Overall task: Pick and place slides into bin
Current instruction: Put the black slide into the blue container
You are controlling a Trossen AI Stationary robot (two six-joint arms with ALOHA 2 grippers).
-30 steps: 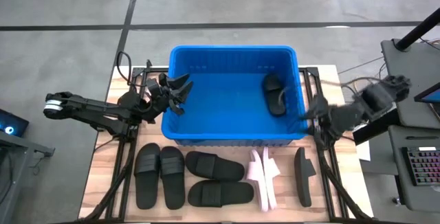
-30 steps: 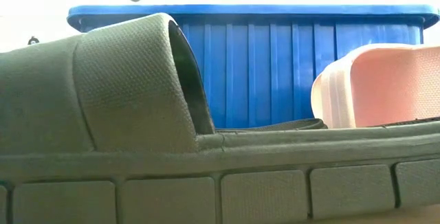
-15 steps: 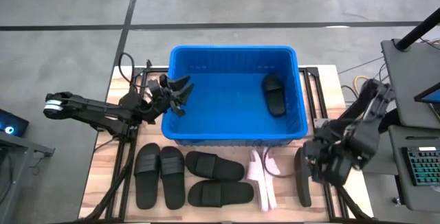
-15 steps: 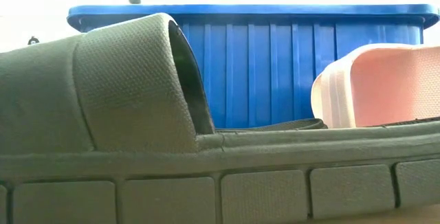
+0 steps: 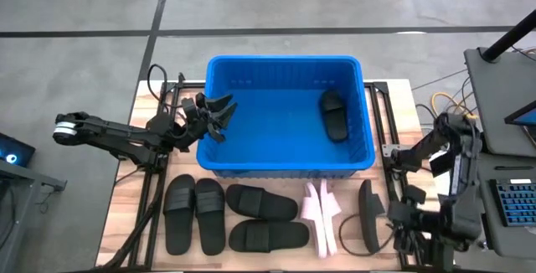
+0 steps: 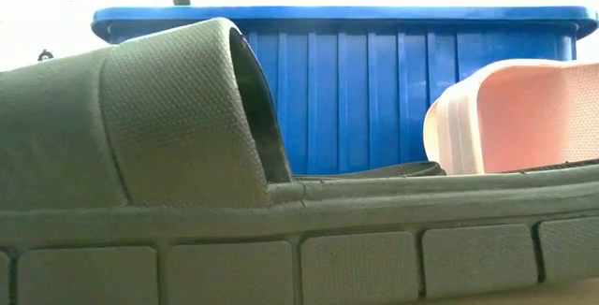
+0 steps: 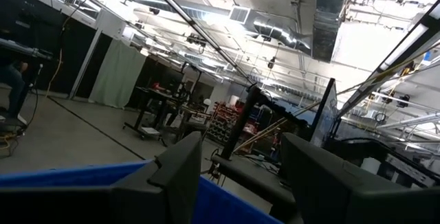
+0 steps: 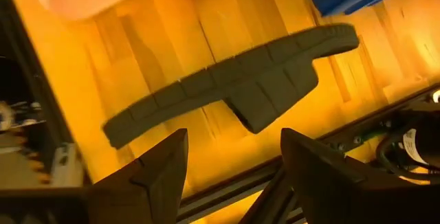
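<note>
The blue bin (image 5: 285, 166) stands at the table's middle with one black slide (image 5: 335, 114) lying inside near its right wall. In front of it lie several black slides (image 5: 194, 214) flat on their soles, and a pale pink pair (image 5: 322, 216) stands on its long edges. At the near right another black slide (image 5: 367, 214) stands on its long edge (image 8: 227, 86). My right gripper (image 5: 400, 227) hangs open just above and beside it, pointing down, touching nothing (image 8: 234, 162). My left gripper (image 5: 219, 114) is open and empty over the bin's left rim (image 7: 69, 176).
Dark metal rails (image 5: 151, 198) run along the table's left and right sides. A desk with a keyboard (image 5: 511, 202) stands just right of the table. In the low view a black slide (image 6: 140, 155) fills the foreground, hiding most of the table.
My right gripper has swung from beside the bin's right wall toward the table's near edge, come down and tipped its fingers downward; it now hangs over the black slide standing on edge at the near right. Its fingers stay open. No slide has moved.
</note>
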